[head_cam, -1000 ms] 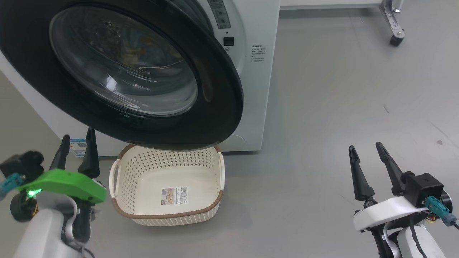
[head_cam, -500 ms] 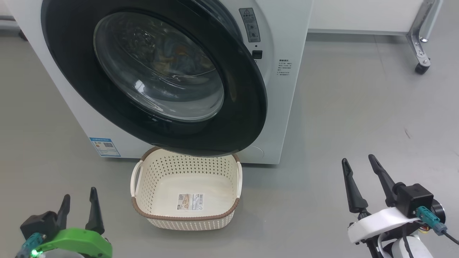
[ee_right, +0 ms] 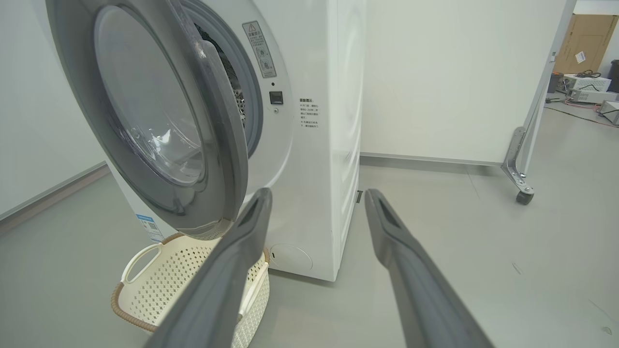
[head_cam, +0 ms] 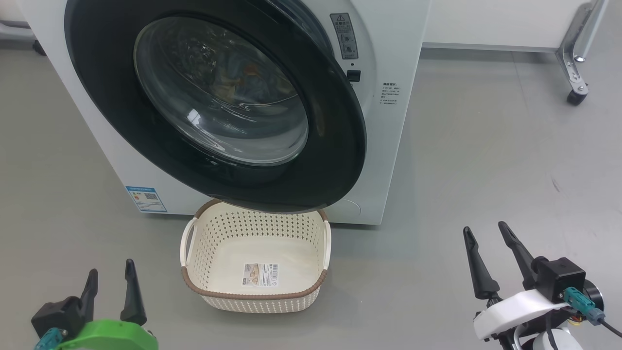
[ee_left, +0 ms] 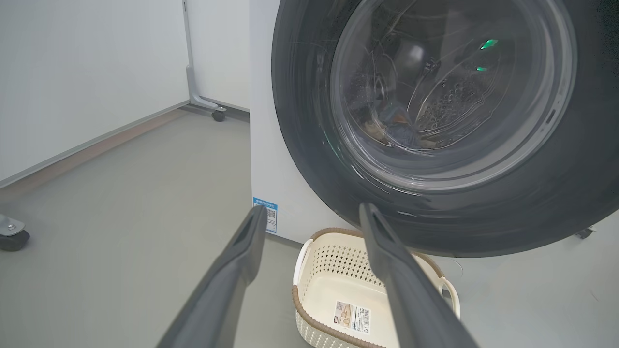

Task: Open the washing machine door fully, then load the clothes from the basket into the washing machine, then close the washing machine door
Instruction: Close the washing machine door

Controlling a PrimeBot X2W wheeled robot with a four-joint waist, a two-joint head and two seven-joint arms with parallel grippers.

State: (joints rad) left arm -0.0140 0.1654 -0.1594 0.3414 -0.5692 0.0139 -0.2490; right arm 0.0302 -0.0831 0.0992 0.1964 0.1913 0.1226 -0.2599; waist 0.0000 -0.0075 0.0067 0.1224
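Black-rimmed washing machine door [head_cam: 340, 160], head view: ajar, hiding far edge of basket [head_cam: 252, 295]; clothes [head_cam: 238, 82] blurred behind glass.
Left gripper [ee_left: 312, 208], left wrist view: 2 fingers apart, empty.
Right gripper [ee_right: 316, 192], right wrist view: spread, empty; basket partly hidden.

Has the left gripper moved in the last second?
Yes. The left gripper has pulled back from the washing machine: its tips were beside the blue label and now sit well short of it.

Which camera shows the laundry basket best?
The head view: nearly the whole basket shows from above, both handles and the stickered, bare bottom, only its far rim hidden by the door. The left wrist view cuts it at the bottom edge; the right wrist view shows parts of both ends, the middle hidden.
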